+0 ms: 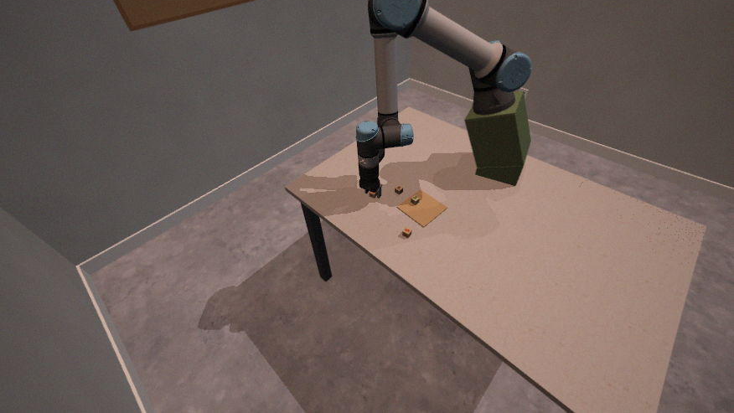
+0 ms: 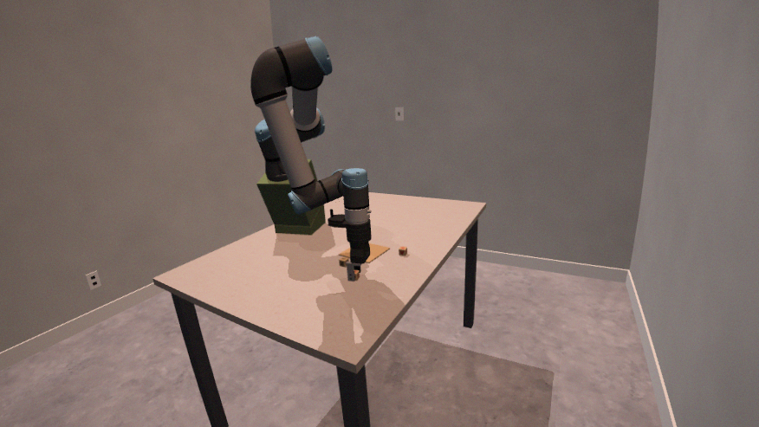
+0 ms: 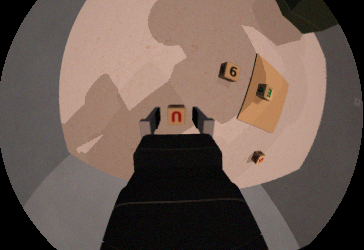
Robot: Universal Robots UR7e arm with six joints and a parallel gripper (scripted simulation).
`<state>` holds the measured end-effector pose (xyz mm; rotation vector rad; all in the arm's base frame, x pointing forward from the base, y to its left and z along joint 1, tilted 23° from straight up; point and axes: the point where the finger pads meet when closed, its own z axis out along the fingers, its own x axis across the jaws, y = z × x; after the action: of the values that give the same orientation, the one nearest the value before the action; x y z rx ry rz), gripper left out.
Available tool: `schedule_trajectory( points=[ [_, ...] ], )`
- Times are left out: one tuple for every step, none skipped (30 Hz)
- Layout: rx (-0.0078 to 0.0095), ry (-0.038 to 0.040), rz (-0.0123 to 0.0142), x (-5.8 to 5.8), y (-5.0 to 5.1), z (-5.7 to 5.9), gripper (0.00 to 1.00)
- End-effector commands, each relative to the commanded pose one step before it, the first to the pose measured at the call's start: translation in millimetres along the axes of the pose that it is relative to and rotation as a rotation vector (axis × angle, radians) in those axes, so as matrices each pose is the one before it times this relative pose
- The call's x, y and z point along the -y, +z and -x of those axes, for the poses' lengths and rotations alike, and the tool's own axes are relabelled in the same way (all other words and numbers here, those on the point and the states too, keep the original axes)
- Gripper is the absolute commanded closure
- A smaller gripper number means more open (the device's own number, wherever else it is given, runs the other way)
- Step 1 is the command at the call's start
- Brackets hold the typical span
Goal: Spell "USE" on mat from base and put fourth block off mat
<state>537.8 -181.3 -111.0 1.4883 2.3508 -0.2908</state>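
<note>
My gripper (image 1: 373, 192) (image 2: 353, 272) (image 3: 176, 113) is open, its fingers low on either side of the block with a red U (image 1: 372, 194) (image 2: 356, 274) (image 3: 176, 115). In the wrist view the U is upside down. The tan mat (image 1: 425, 214) (image 2: 376, 253) (image 3: 278, 113) lies flat. A block with a green E (image 1: 415, 200) (image 3: 265, 92) is on it, turned; the exterior view does not show it clearly. A block with a black 6-like mark (image 1: 399, 189) (image 2: 343, 262) (image 3: 229, 71) lies off the mat. Another block with a red mark (image 1: 406, 232) (image 2: 403, 251) (image 3: 258, 157) lies off the mat, letter too small to read surely.
The table (image 1: 541, 256) (image 2: 240, 287) has its edge not far from the U block. The black-marked block stands between the U block and the mat. The green robot pedestal (image 1: 498, 143) (image 2: 294, 210) stands beyond the mat.
</note>
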Motion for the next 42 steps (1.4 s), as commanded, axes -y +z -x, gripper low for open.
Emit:
schedule_trajectory(
  points=[
    [0.00103, 0.00006, 0.00106, -0.40, 6.79, 0.34, 0.00],
    [0.00000, 0.00000, 0.00000, 0.00, 0.53, 0.00, 0.00],
    [0.00000, 0.00000, 0.00000, 0.00, 0.35, 0.00, 0.00],
    [0.00000, 0.00000, 0.00000, 0.00, 0.19, 0.00, 0.00],
    [0.00000, 0.00000, 0.00000, 0.00, 0.08, 0.00, 0.00],
    [0.00000, 0.00000, 0.00000, 0.00, 0.01, 0.00, 0.00],
    [0.00000, 0.00000, 0.00000, 0.00, 0.00, 0.00, 0.00],
    [0.00000, 0.00000, 0.00000, 0.00, 0.00, 0.00, 0.00],
    [0.00000, 0.00000, 0.00000, 0.00, 0.00, 0.00, 0.00],
    [0.00000, 0.00000, 0.00000, 0.00, 0.00, 0.00, 0.00],
    [0.00000, 0.00000, 0.00000, 0.00, 0.00, 0.00, 0.00],
    [0.00000, 0.00000, 0.00000, 0.00, 0.00, 0.00, 0.00],
    [0.00000, 0.00000, 0.00000, 0.00, 0.00, 0.00, 0.00],
    [0.00000, 0.00000, 0.00000, 0.00, 0.00, 0.00, 0.00],
    [0.00000, 0.00000, 0.00000, 0.00, 0.00, 0.00, 0.00],
    [0.00000, 0.00000, 0.00000, 0.00, 0.00, 0.00, 0.00],
    [0.00000, 0.00000, 0.00000, 0.00, 0.00, 0.00, 0.00],
    [0.00000, 0.00000, 0.00000, 0.00, 0.00, 0.00, 0.00],
    [0.00000, 0.00000, 0.00000, 0.00, 0.00, 0.00, 0.00],
    [0.00000, 0.00000, 0.00000, 0.00, 0.00, 0.00, 0.00],
    [0.00000, 0.00000, 0.00000, 0.00, 0.00, 0.00, 0.00],
    [0.00000, 0.00000, 0.00000, 0.00, 0.00, 0.00, 0.00],
    [0.00000, 0.00000, 0.00000, 0.00, 0.00, 0.00, 0.00],
    [0.00000, 0.00000, 0.00000, 0.00, 0.00, 0.00, 0.00],
    [0.00000, 0.00000, 0.00000, 0.00, 0.00, 0.00, 0.00],
    [0.00000, 0.00000, 0.00000, 0.00, 0.00, 0.00, 0.00],
    [0.00000, 0.00000, 0.00000, 0.00, 0.00, 0.00, 0.00],
    [0.00000, 0.00000, 0.00000, 0.00, 0.00, 0.00, 0.00],
    [0.00000, 0.00000, 0.00000, 0.00, 0.00, 0.00, 0.00],
    [0.00000, 0.00000, 0.00000, 0.00, 0.00, 0.00, 0.00],
    [0.00000, 0.00000, 0.00000, 0.00, 0.00, 0.00, 0.00],
    [0.00000, 0.00000, 0.00000, 0.00, 0.00, 0.00, 0.00],
    [0.00000, 0.00000, 0.00000, 0.00, 0.00, 0.00, 0.00],
    [0.00000, 0.00000, 0.00000, 0.00, 0.00, 0.00, 0.00],
    [0.00000, 0.00000, 0.00000, 0.00, 0.00, 0.00, 0.00],
    [0.00000, 0.00000, 0.00000, 0.00, 0.00, 0.00, 0.00],
    [0.00000, 0.00000, 0.00000, 0.00, 0.00, 0.00, 0.00],
    [0.00000, 0.00000, 0.00000, 0.00, 0.00, 0.00, 0.00],
    [0.00000, 0.00000, 0.00000, 0.00, 0.00, 0.00, 0.00],
    [0.00000, 0.00000, 0.00000, 0.00, 0.00, 0.00, 0.00],
    [0.00000, 0.00000, 0.00000, 0.00, 0.00, 0.00, 0.21],
    [0.00000, 0.00000, 0.00000, 0.00, 0.00, 0.00, 0.21]
  ],
)
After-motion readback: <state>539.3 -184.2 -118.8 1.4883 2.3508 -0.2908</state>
